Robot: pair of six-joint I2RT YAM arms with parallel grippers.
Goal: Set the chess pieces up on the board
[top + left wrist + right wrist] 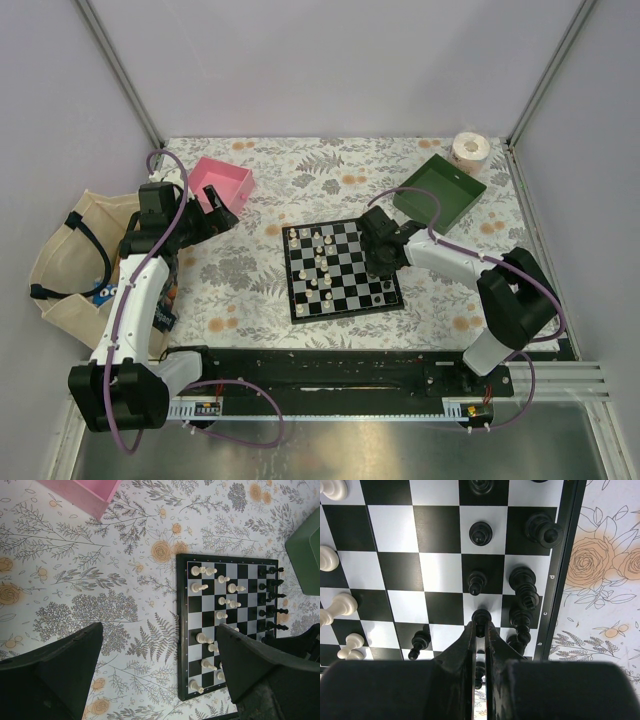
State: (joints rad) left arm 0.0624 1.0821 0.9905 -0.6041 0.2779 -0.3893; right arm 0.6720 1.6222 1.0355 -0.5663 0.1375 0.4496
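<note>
The chequered board [340, 268] lies mid-table with cream-white pieces [318, 262] on its left half and black pieces [383, 292] along its right edge. It also shows in the left wrist view [182, 630] and the right wrist view [400, 530]. My right gripper [480, 625] is low over the board's right side, shut on a black pawn [481, 616] standing on a white square, in line with other black pawns [480, 532]. My left gripper [160, 665] is open and empty, held above the tablecloth left of the board.
A pink tray [222, 183] sits at the back left and a green tray [438, 191] at the back right, with a tape roll [471, 150] behind it. A cream cloth bag [70, 260] lies at the table's left edge.
</note>
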